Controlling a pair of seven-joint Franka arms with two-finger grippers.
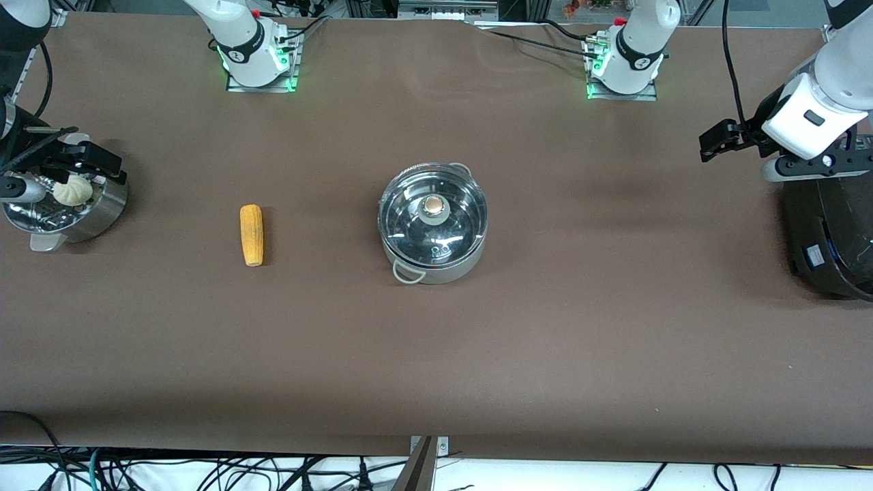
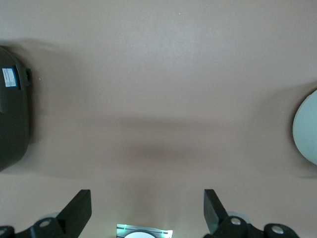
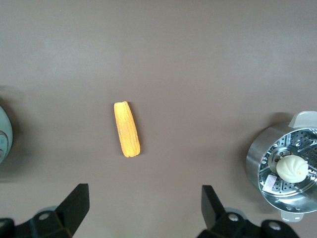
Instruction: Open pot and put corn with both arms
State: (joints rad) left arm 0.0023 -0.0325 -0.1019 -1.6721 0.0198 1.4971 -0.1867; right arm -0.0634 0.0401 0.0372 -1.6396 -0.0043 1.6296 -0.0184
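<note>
At the table's middle stands the steel pot, its glass lid on, tan knob up. Toward the right arm's end lies the corn cob, flat on the brown table, apart from the pot. The right gripper hangs high over bare table beside the steamer pan holding a white bun, fingers spread wide, empty. The left gripper hangs over the black rice cooker, equally wide and empty.

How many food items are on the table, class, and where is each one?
2. The corn lies bare on the table, between the lidded pot and the steamer pan. A white bun sits in that steamer pan, at the right arm's end. The pot's contents are unclear.
</note>
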